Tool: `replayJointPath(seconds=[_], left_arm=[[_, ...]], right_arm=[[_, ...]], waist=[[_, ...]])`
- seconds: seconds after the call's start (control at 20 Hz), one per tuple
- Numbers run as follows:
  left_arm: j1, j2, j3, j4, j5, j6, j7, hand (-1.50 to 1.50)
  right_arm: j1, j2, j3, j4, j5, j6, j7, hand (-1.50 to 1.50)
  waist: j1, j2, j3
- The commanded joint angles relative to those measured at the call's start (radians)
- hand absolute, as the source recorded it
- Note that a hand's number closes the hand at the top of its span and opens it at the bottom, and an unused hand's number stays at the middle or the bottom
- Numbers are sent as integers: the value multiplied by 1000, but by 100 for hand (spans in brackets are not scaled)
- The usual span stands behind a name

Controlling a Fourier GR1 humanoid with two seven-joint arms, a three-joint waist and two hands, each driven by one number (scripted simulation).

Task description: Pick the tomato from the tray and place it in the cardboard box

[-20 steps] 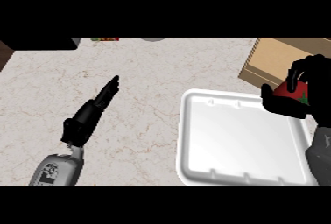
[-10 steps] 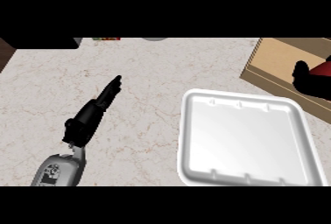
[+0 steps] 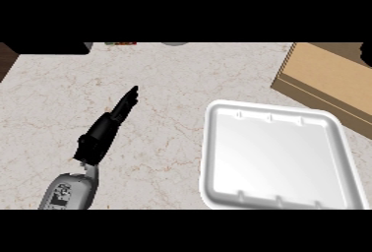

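A white foam tray point(image 3: 280, 197) held nothing. The cardboard box point(image 3: 320, 93) sat at the tray's far right corner, with no tomato visible in the part shown. A dark sliver of the right hand point(image 3: 367, 53) hung over the box, its grasp impossible to tell. The left hand point(image 3: 120, 110) rested left of the tray, fingers straight and pressed together. A tomato would likely be light, smooth and easily bruised, best cupped round its middle.

Pale marbled counter point(image 3: 189, 78), grey round object point(image 3: 173, 44) at far edge

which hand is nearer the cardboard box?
Right. The right hand shows only as a dark sliver at the view's right edge, over the cardboard box. The left hand is over the counter, left of the tray, far from it.
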Motion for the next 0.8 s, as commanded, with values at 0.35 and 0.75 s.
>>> replayJointPath(seconds=[0.35,0.75], left_arm=[[27,-18,-3,-8,-11,-16,-12,0],[-31,-34,-4,-30,-10,-17,59,0]], right_arm=[[-152,-88,-73,406,11,-159,-148,150],[-216,-121,-54,808,103,-357,-315,150]], waist=[[3,1,0],[21,7,1]])
